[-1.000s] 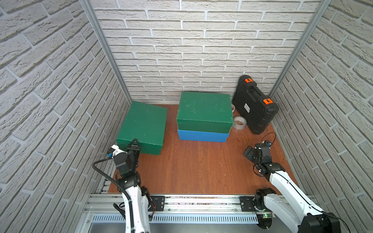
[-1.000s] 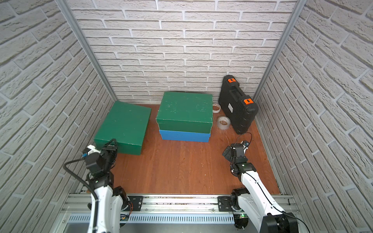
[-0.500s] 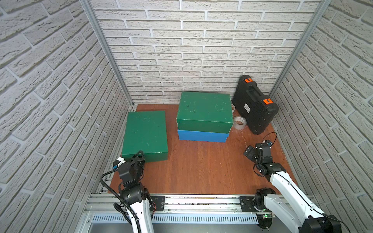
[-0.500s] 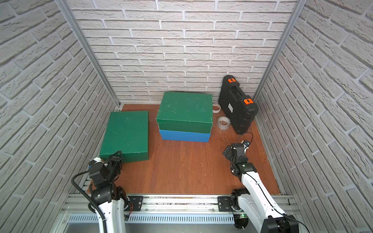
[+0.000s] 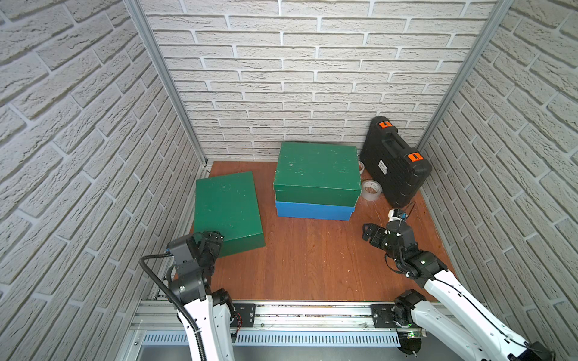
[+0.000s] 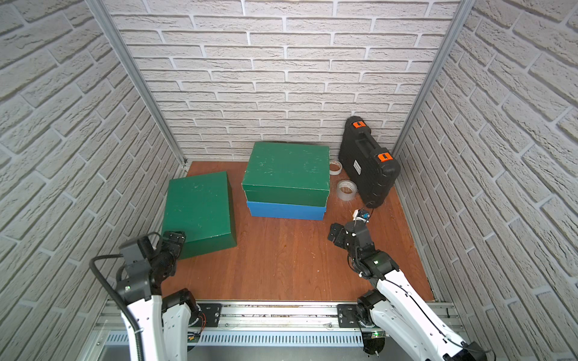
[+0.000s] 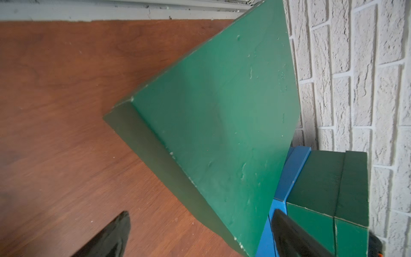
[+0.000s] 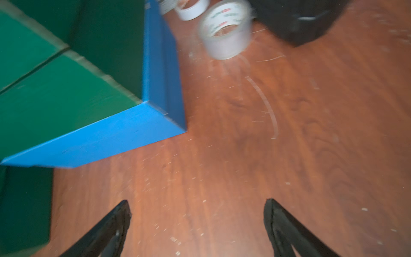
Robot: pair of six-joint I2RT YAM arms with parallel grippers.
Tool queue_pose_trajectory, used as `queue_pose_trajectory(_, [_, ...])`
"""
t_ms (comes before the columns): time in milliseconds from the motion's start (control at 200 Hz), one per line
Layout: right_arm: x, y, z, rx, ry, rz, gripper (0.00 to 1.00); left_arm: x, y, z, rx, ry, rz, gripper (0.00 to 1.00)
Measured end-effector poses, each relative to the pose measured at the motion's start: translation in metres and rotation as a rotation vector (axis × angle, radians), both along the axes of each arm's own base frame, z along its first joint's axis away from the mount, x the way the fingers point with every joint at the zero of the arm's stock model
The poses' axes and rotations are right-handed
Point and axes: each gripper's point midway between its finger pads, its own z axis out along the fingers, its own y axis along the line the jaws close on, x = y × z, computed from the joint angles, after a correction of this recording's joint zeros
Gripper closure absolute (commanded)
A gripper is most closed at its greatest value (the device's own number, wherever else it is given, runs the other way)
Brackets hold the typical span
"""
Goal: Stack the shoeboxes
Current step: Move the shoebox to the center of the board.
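One dark green shoebox point(image 5: 228, 209) point(image 6: 198, 208) lies lengthwise on the floor at the left. A second green shoebox point(image 5: 316, 172) point(image 6: 286, 170) sits on top of the blue shoebox point(image 5: 312, 210) point(image 6: 284, 210) at the back middle. My left gripper point(image 5: 215, 237) point(image 7: 200, 222) is open at the lone green box's near corner. In the left wrist view that corner point(image 7: 222, 133) reaches in between the spread fingers, which do not press on it. My right gripper point(image 5: 370, 233) point(image 8: 198, 213) is open over bare floor, right of the blue box point(image 8: 100, 138).
A black case with orange latches point(image 5: 394, 165) leans in the back right corner. Two tape rolls point(image 5: 371, 189) point(image 5: 361, 167) lie between it and the stack. Brick walls close in on three sides, and a metal rail point(image 5: 297, 315) runs along the front.
The lone green box turned lengthwise and now lies flat on the floor. My left gripper, shut before, has opened and let go of it. The right arm has moved up and sideways.
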Motion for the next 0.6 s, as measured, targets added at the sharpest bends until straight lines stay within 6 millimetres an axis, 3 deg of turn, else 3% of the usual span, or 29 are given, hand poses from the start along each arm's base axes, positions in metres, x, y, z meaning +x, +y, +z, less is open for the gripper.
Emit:
queue_pose_trajectory(300, [-0.021,0.113,0.026,-0.116,-0.016,0.335,0.05,0.026,0.015,0.011,0.056,0.083,-0.076,0.02])
queue_pose_trajectory(460, [-0.028,0.185,0.033,-0.178,-0.019,0.485,0.05,0.055,0.046,0.003,0.047,0.137,-0.035,0.02])
queue_pose_trajectory(600, [-0.027,0.253,0.036,-0.191,-0.021,0.601,0.04,0.059,0.076,-0.001,0.062,0.136,0.045,0.02])
